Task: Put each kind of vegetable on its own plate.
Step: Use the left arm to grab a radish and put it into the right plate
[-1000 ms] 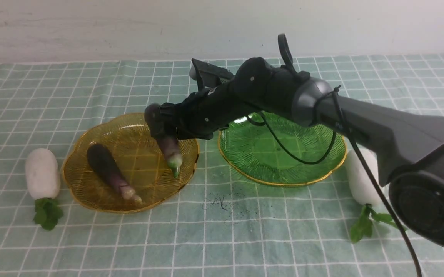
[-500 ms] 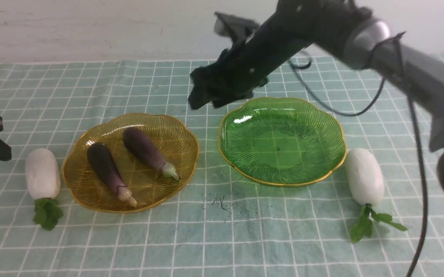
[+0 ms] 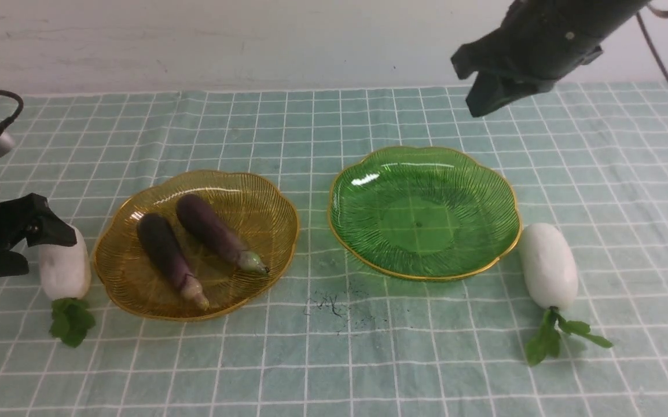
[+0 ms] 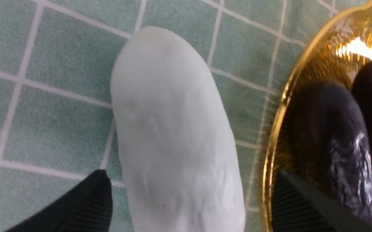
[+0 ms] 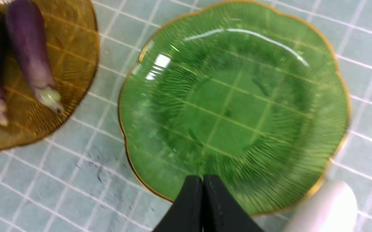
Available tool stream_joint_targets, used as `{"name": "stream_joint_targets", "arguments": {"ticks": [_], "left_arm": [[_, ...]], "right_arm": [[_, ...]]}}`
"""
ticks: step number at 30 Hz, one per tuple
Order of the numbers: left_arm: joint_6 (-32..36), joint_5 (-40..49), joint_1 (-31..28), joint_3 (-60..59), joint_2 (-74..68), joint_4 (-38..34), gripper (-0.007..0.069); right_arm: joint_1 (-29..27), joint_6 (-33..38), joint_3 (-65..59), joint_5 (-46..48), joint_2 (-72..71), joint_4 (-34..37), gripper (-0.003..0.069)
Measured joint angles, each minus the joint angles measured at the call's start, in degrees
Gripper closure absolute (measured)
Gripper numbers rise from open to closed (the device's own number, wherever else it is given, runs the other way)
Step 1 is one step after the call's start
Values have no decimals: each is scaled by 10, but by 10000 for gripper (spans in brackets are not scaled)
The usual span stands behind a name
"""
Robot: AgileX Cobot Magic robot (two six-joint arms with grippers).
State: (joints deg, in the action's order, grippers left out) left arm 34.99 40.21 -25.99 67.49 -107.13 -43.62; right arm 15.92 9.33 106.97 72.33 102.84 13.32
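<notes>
In the middle left of the frame, the left eggplant (image 3: 166, 258) and the right eggplant (image 3: 212, 231) lie side by side in the amber plate (image 3: 276, 200). Both are slim and dark purple, with pale green stems pointing lower right. The glossy, ribbed green plate (image 3: 426, 214) sits in the centre. The left radish (image 3: 65, 266), plump and white, lies just off the amber rim, and the left gripper (image 4: 190, 175) is spread wide to either side of it. The right radish (image 3: 548, 266) lies beside the green rim. At upper right, the right gripper (image 3: 484, 81) hangs pinched together, holding nothing.

Two eggplants (image 3: 167, 258) (image 3: 212, 231), two radishes (image 3: 66, 272) (image 3: 548, 265), two plates (image 3: 256, 197) (image 3: 426, 217): one amber, one green.
</notes>
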Motion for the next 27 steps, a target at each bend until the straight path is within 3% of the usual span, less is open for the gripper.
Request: {"name": "stream_joint_targets", "arguments": {"ticks": [8,13,18,21,27], "left_arm": [[2,-39,25,1,-27,-6,26],[-5,-67,41,1,-39,-6,135],[-30,-56,34,38,10,40,135],[-48,-16,43,97,65,19,135],[-56,68,164,235,97,-41,135]], "right_arm": [[-7,-2,-12,1,-63,-26,673],[-7,-3,-12,2,-65,-34,673],[-20,-62,-13,2,-76,-91,673],[-46,-90,-18,2,-90,-133,673],[-119,-102,-81,0,-99,-123,666]]}}
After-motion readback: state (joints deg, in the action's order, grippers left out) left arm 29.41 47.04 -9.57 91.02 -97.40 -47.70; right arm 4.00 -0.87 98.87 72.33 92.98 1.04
